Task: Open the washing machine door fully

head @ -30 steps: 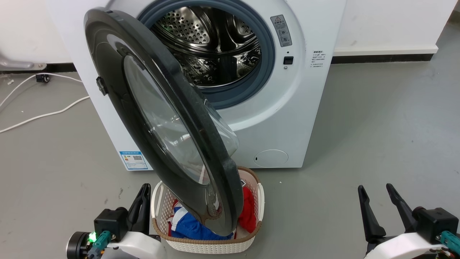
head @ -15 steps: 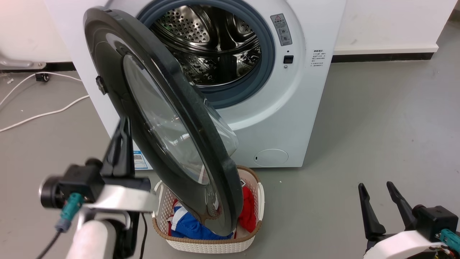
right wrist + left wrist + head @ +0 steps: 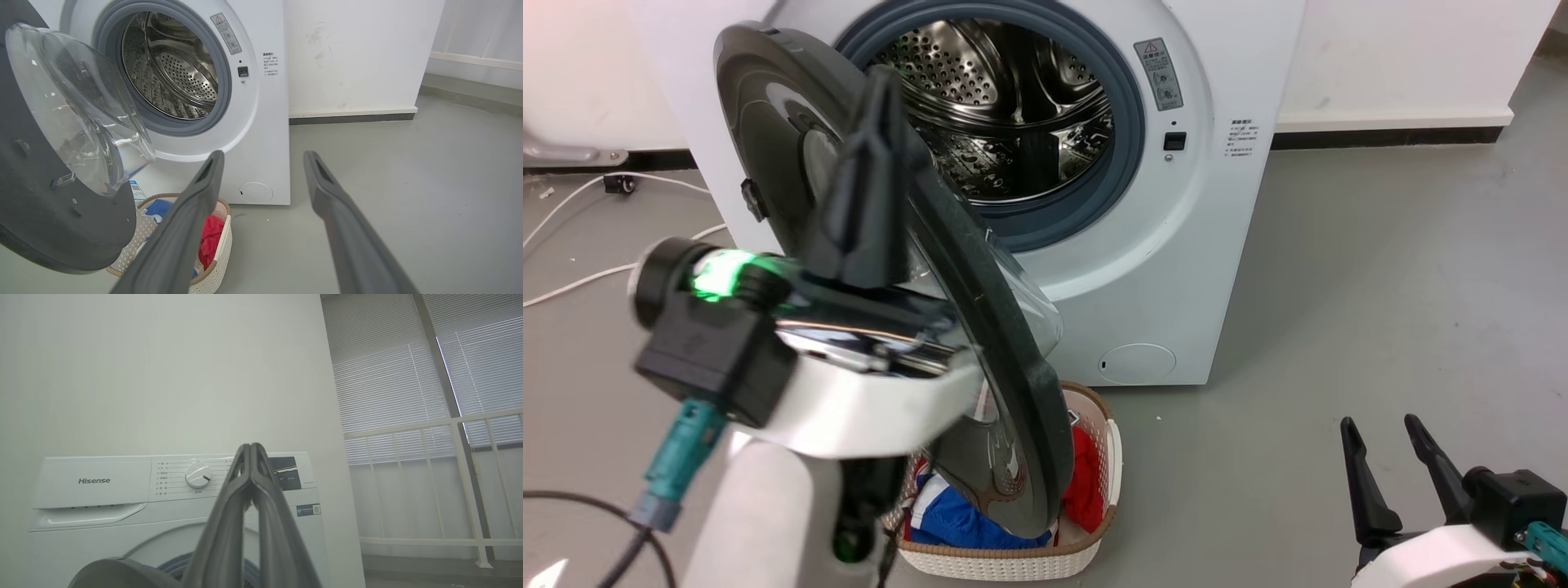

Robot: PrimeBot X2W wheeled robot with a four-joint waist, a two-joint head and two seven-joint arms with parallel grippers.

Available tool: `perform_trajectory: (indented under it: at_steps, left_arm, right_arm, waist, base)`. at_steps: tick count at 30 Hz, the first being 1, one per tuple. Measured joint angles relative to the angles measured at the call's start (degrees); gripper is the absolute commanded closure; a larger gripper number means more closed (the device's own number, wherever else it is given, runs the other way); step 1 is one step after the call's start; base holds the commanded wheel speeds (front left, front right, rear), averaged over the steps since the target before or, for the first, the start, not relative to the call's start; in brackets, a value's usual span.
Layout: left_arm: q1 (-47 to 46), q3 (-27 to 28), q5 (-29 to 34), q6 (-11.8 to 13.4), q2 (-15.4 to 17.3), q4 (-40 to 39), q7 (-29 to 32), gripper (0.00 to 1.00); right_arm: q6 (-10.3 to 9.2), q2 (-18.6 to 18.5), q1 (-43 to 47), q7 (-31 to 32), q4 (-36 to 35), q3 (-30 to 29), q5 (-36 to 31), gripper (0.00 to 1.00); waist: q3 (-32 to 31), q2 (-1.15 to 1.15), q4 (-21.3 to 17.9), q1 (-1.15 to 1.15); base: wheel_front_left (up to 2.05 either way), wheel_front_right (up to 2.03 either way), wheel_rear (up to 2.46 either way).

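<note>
The white washing machine point(image 3: 1217, 229) stands ahead with its steel drum point(image 3: 1013, 106) exposed. The black washing machine door point(image 3: 1033, 392) hangs partly open, swung out toward me, and its glass bowl point(image 3: 77, 110) faces the drum. My left gripper point(image 3: 880, 77) is raised in front of the door's outer face with its fingers shut on nothing. Contact with the door cannot be told. In the left wrist view the left gripper point(image 3: 249, 447) points at the control panel, with the door's top edge point(image 3: 114, 573) below it. My right gripper point(image 3: 1379, 423) rests open at the lower right, well away from the door point(image 3: 49, 228).
A white laundry basket point(image 3: 1013, 563) with red and blue clothes sits on the floor under the door's lower edge. White cables point(image 3: 572, 282) lie on the grey floor at the left. A white wall point(image 3: 1405, 57) runs behind. Open floor lies to the machine's right.
My left arm has risen from the lower left to the front of the door's upper half. The door and the right arm have stayed put.
</note>
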Motion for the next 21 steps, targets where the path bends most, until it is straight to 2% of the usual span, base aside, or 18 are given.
perform_trajectory:
  at_steps: [7, 13, 21]
  left_arm:
    - [-0.3, -8.2, -1.1, -1.9, -2.4, -2.9, 3.7, 1.00]
    - [3.3, -15.7, -3.8, -3.5, -3.3, -3.2, 6.8, 1.00]
    - [10.2, -25.4, -6.9, -5.1, -3.8, 0.2, 11.1, 1.00]
  right_arm:
    - [-0.01, 0.0, 0.2, -0.2, 0.4, -0.1, 0.3, 0.00]
    - [-0.01, 0.0, 0.5, -0.1, 0.4, -0.3, 0.4, 0.00]
    - [-0.01, 0.0, 0.7, 0.4, 0.3, -0.2, 0.4, 0.00]
  waist:
    - [-0.3, 0.00, -0.2, 0.00]
    - [-0.2, 0.00, 0.3, 0.00]
    - [0.1, 0.00, 0.8, 0.00]
  base:
    - [0.00, 0.00, 0.00]
    - [0.00, 0.00, 0.00]
    - [0.00, 0.00, 0.00]
